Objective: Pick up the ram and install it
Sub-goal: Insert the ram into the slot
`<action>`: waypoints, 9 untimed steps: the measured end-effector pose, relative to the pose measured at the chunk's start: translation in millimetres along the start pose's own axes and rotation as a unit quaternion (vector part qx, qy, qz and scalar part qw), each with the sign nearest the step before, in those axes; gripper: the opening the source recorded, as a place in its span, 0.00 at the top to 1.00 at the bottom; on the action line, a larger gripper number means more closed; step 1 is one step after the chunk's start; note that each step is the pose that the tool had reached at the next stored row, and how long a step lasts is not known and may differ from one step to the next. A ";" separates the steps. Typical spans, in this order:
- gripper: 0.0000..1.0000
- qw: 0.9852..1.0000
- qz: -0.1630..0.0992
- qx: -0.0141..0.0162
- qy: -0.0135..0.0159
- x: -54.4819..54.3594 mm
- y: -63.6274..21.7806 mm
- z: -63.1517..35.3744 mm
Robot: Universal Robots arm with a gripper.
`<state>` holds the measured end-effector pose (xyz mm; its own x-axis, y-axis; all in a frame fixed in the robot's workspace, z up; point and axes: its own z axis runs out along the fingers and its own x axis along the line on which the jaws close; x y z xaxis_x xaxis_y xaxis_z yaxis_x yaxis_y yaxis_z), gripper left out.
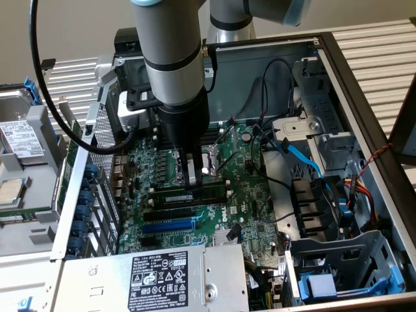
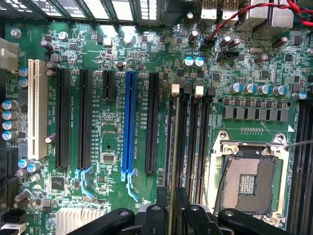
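The ram [image 2: 171, 147] stands on edge in a memory slot beside the empty CPU socket [image 2: 247, 181], seen as a thin strip running along the slot. In the exterior view the ram [image 1: 213, 192] is a dark strip lying low on the green motherboard [image 1: 253, 195]. My gripper [image 2: 171, 192] straddles the middle of it, one finger on each side, with slim gaps to the strip, so the jaws stand slightly open. From the exterior view, the gripper [image 1: 192, 184] points straight down into the open computer case, its tips near the middle of the ram's length.
Long black slots [image 2: 62, 117], a blue slot [image 2: 129, 122] and a white slot [image 2: 33, 107] lie beside the memory slots. Nearby are a power supply [image 1: 162, 276], a blue cable [image 1: 302, 156], drive cages [image 1: 338, 260] and case walls. A hard drive [image 1: 19, 140] sits outside.
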<state>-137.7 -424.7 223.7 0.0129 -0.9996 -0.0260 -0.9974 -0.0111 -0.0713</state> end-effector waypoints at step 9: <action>0.78 1.000 0.000 0.000 0.000 -0.3 -0.9 -12.7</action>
<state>-137.7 -424.7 236.5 0.0128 -0.9996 -0.0260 -0.9974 -0.0109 -0.0712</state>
